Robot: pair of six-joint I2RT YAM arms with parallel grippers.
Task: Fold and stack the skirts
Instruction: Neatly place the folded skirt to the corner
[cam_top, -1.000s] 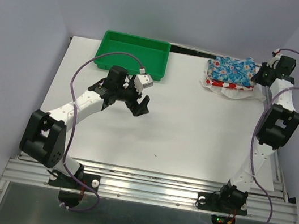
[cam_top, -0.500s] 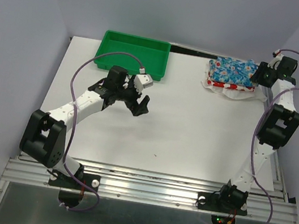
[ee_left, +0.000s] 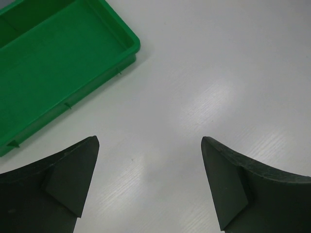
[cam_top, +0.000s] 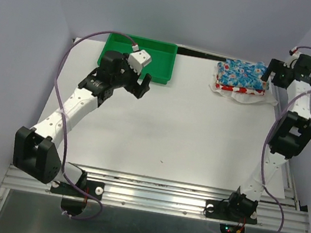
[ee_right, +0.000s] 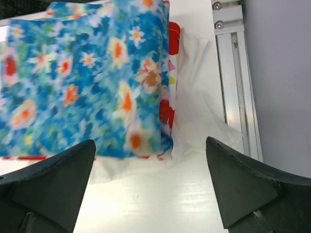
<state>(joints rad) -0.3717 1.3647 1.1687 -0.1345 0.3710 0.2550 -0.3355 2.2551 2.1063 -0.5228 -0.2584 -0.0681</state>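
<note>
Blue skirt [cam_top: 243, 73] folded, lying on top of white red-flowered skirt [cam_top: 236, 89], far right corner of desk [cam_top: 200, 136]. Right wrist view shows white cloth spilling past blue edge toward metal rail [ee_right: 234, 73]. Right jaws released wide, holding nothing, at stack's right end. Left jaws likewise spread, empty, over bare desk beside green tray [cam_top: 119, 47]; tray corner clearest in left wrist view.

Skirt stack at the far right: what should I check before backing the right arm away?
1. Blue skirt folded and lying on the white skirt: ok.
2. White skirt's edges tucked under: not ok, loose cloth spills toward the rail.
3. Right jaws open, gripping nothing: ok.
4. Left jaws open, empty: ok.
5. Left arm far from the stack, by the green tray: ok.
</note>
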